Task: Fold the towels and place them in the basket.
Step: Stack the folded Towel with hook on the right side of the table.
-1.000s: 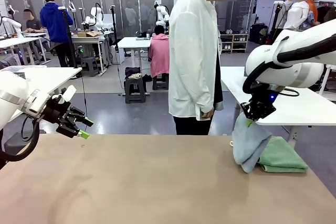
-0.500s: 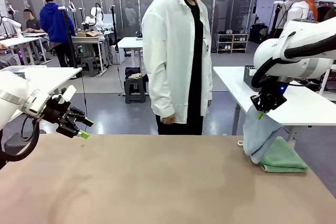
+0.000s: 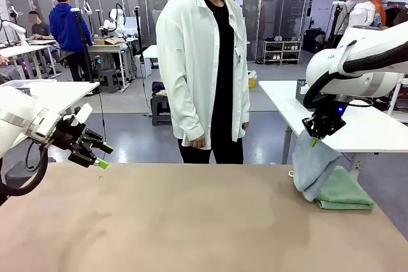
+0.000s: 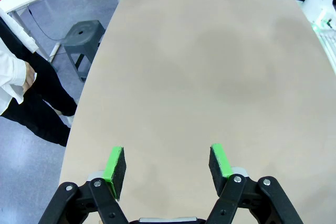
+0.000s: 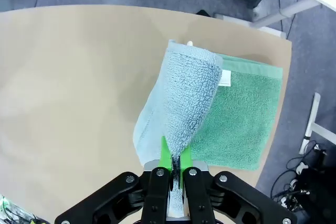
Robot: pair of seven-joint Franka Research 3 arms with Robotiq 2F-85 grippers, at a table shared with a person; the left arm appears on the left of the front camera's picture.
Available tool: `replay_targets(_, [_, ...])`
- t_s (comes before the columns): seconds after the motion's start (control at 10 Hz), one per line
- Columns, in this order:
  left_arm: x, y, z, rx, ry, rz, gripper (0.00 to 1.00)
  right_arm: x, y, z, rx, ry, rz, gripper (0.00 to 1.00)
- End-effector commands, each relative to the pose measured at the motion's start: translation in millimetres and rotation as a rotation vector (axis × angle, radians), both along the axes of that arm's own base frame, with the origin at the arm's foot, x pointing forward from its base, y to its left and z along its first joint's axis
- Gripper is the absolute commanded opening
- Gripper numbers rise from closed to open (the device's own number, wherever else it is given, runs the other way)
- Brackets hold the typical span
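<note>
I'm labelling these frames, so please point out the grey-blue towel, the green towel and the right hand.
grey-blue towel [image 3: 312, 169]: front view, middle of the hanging cloth.
green towel [image 5: 239, 111]: right wrist view, flat middle of its top.
right hand [image 3: 314, 139]: front view, fingertips pinching the grey-blue towel.

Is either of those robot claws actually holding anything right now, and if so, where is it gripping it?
Yes: the right gripper pinches the grey-blue towel at its top edge, so it hangs down. The left gripper is open, holding nothing.

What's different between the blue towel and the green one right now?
The grey-blue towel hangs bunched from the shut right gripper; the green towel lies folded flat on the table. The blue one's lower end drapes onto the green one. Both are small terry cloths at the table's right end.
</note>
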State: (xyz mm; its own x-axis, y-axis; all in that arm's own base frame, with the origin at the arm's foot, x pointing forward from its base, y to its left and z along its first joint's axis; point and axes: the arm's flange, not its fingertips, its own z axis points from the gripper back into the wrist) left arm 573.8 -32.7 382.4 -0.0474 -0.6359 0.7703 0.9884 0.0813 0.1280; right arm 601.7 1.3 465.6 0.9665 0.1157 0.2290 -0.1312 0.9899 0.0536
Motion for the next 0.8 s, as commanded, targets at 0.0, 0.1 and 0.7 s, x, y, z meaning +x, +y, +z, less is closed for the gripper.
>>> replay_targets(0.0, [-1,0,2,0.011,0.001,0.001,0.81,15,-11,-3,0.052,0.017,0.065,0.07])
replay_targets(0.1, [-1,0,2,0.011,0.001,0.001,0.81,17,-20,-1,0.059,0.013,0.064,0.07])
replay_targets(0.7, [-1,0,2,0.011,0.001,0.001,0.81,38,-106,-31,0.138,0.076,0.157,0.07])
